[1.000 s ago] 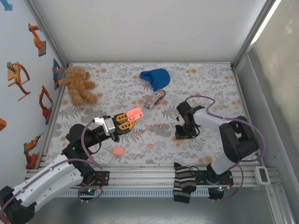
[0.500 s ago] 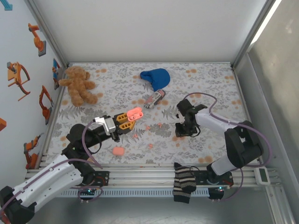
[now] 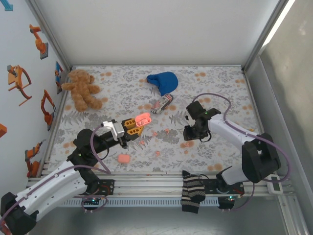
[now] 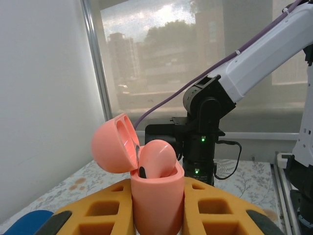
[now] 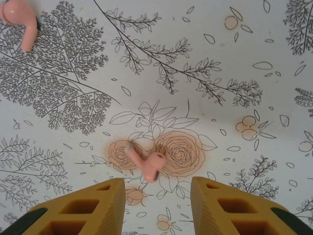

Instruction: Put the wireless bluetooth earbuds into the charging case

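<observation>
The right gripper [image 5: 155, 183] hangs spread wide and empty over the floral cloth [image 5: 220, 73]. One earbud [image 5: 146, 165] lies just off its fingertips at 12 o'clock, a second earbud [image 5: 22, 22] far out at 10. The left gripper [image 3: 133, 123] clamps the charging case [image 4: 155, 200] — lid up, a third earbud [image 4: 156, 159] seated inside. Likely trouble: the near earbud lies askew, so closing jaws could catch its stem and flick it away. No brand or writing is legible.

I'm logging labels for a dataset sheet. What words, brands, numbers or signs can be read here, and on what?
No text can be read in these pictures.
Small white device at the near right: its display is too small to read.
Wall stickers: orange robot-arm pictures, no words.
Charging case: no marking visible.
</observation>
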Motion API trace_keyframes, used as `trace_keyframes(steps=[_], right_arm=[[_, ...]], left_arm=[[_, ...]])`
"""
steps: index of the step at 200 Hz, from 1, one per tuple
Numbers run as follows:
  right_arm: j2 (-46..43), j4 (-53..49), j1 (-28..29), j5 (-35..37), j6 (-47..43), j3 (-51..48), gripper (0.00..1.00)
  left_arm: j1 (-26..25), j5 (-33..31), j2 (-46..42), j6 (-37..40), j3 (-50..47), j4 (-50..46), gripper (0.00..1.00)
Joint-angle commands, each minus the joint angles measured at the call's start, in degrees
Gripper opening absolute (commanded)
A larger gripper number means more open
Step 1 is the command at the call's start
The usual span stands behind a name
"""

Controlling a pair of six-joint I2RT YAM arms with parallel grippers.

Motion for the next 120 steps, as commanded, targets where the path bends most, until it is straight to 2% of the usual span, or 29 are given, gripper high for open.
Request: trace_keyframes(steps=[1, 30, 78, 120], right_arm=[[0.17, 0.68, 0.43, -0.58, 0.76, -0.89, 0.41], [0.51, 0.09, 1.15, -0.40, 1.64, -1.66, 0.44], [-1.36, 4.77, 1.41, -3.21, 7.57, -5.78, 0.44], [0.88, 3.00, 3.00, 3.95, 7.07, -3.53, 0.47]], left_arm=[[-0.30, -0.18, -1.00, -0.56, 0.13, 1.51, 0.00], [-0.36, -0.48, -1.32, -0.60, -0.12, 1.16, 0.00], [-0.30, -0.70, -1.30, -0.41, -0.17, 1.22, 0.00], [-0.37, -0.39, -1.25, -0.49, -0.01, 1.22, 0.00]])
